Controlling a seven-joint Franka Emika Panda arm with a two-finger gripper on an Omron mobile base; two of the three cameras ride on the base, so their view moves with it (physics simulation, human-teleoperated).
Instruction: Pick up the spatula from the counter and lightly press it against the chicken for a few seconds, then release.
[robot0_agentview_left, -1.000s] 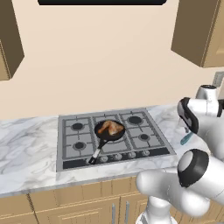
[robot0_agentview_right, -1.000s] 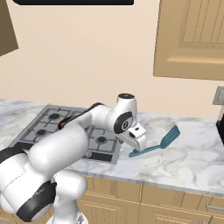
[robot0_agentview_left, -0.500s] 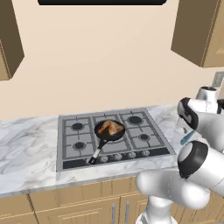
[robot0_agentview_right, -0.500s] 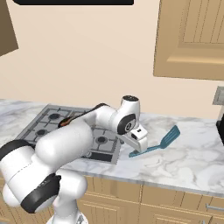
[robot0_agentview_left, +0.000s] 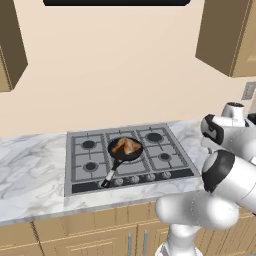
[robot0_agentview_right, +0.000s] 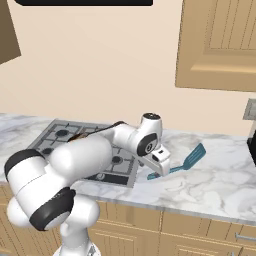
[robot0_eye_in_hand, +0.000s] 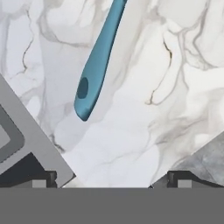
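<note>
- A black pan (robot0_agentview_left: 112, 150) sits on the stove (robot0_agentview_left: 172, 150) and holds the chicken (robot0_agentview_left: 128, 146); its handle points toward the front-left edge.
- The teal spatula (robot0_agentview_right: 186, 162) lies flat on the marble desk (robot0_agentview_right: 215, 186), just right of the stove.
- Its long axis runs diagonally: the blade points toward the wall, and the holed handle end (robot0_eye_in_hand: 83, 89) points toward the stove's front corner.
- The gripper (robot0_eye_in_hand: 111, 178) is released, fingers spread wide, just short of the handle end.
</note>
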